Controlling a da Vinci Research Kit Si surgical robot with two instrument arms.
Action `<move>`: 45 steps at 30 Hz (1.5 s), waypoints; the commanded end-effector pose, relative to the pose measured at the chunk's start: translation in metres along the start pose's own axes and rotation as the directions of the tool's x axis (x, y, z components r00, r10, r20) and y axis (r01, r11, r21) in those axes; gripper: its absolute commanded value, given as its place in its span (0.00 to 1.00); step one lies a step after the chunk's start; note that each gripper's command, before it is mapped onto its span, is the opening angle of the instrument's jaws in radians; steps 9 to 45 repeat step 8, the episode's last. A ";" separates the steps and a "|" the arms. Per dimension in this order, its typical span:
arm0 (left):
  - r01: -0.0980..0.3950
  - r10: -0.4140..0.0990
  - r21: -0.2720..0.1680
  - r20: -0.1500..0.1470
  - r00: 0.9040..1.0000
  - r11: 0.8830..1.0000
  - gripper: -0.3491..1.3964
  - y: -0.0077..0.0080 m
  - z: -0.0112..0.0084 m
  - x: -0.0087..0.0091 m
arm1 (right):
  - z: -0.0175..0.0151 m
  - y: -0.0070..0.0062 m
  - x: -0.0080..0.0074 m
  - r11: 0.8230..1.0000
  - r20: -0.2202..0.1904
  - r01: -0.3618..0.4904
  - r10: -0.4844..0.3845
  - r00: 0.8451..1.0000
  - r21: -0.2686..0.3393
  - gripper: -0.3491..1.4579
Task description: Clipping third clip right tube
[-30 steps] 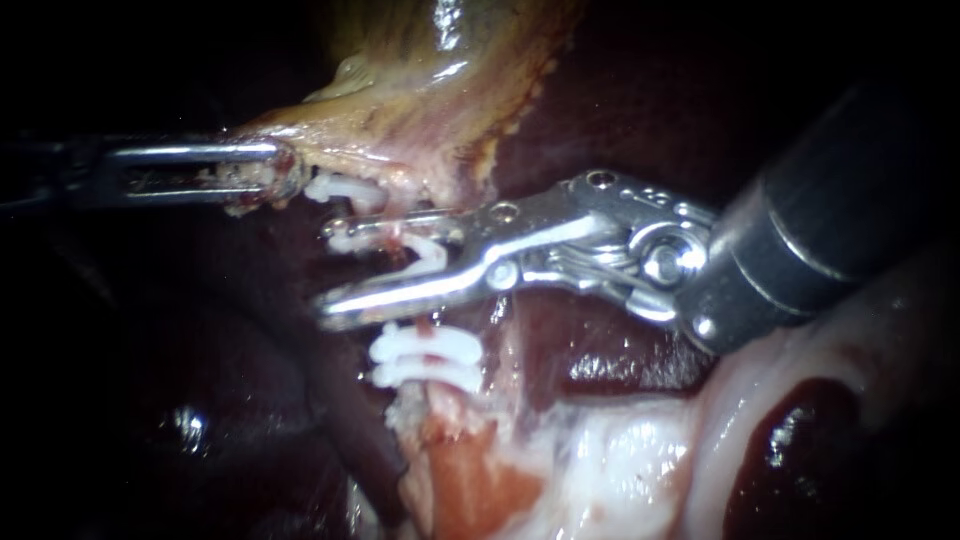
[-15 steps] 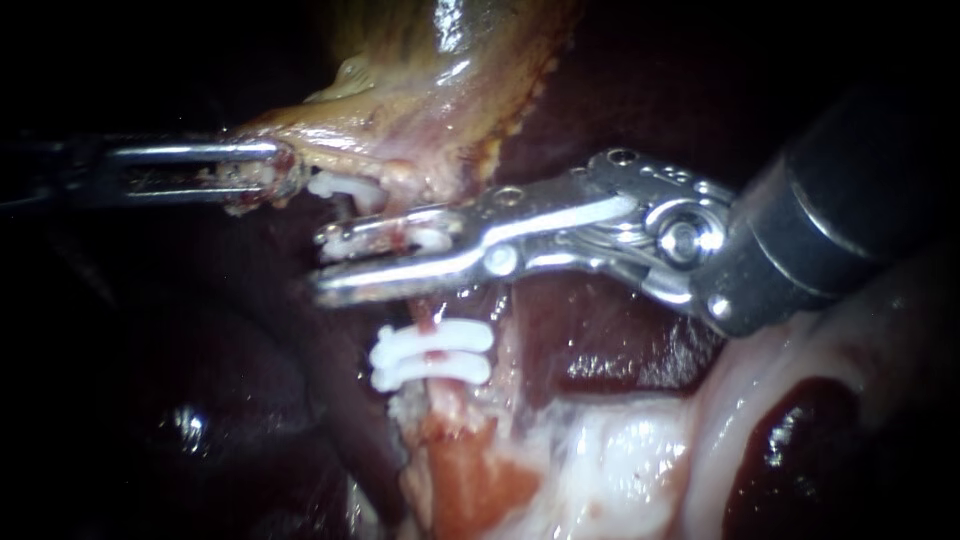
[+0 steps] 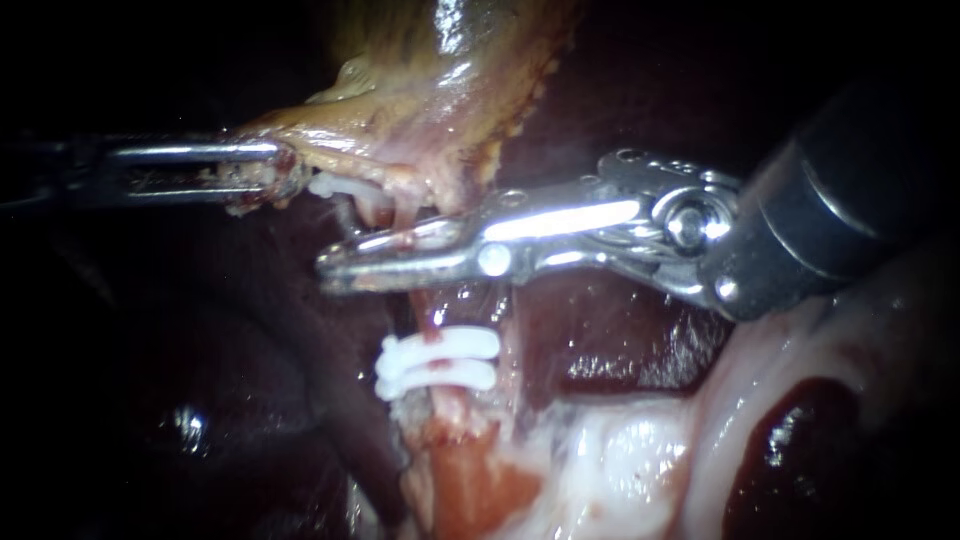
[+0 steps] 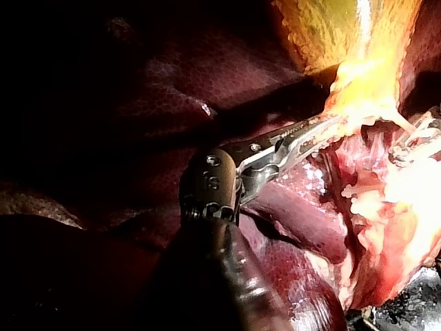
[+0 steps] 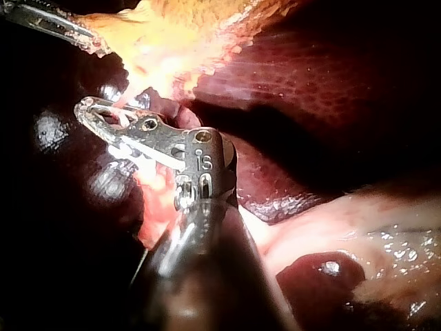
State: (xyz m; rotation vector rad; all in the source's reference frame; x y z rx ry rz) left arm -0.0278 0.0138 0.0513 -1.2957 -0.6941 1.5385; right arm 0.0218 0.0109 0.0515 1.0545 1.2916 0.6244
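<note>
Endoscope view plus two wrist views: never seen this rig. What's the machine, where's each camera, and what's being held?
This is a bench surgical robot: two thin shafts ending in small jaws, working on a pig's liver and gallbladder. The endoscope view looks closely at the tissue. Each wrist view looks along its own instrument from that arm. The left instrument, entering from the left, has its jaws shut on the gallbladder's edge. The right instrument has its jaws shut across a pale tube. Two white clips sit on that tube below them, and another white clip shows near the left instrument.
</note>
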 end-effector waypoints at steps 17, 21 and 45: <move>0.000 0.000 0.000 0.000 1.000 1.000 0.00 0.0000 0.0000 0.0000 | 0.0000 0.0003 -0.0002 1.000 0.000 0.003 -0.003 1.000 -0.002 0.00; 0.000 0.000 0.000 0.000 1.000 1.000 0.00 0.0000 0.0000 0.0000 | 0.0000 0.0003 -0.0002 1.000 0.000 0.003 -0.003 1.000 -0.002 0.00; 0.000 0.000 0.000 0.000 1.000 1.000 0.00 0.0000 0.0000 0.0000 | 0.0000 0.0003 -0.0002 1.000 0.000 0.003 -0.003 1.000 -0.002 0.00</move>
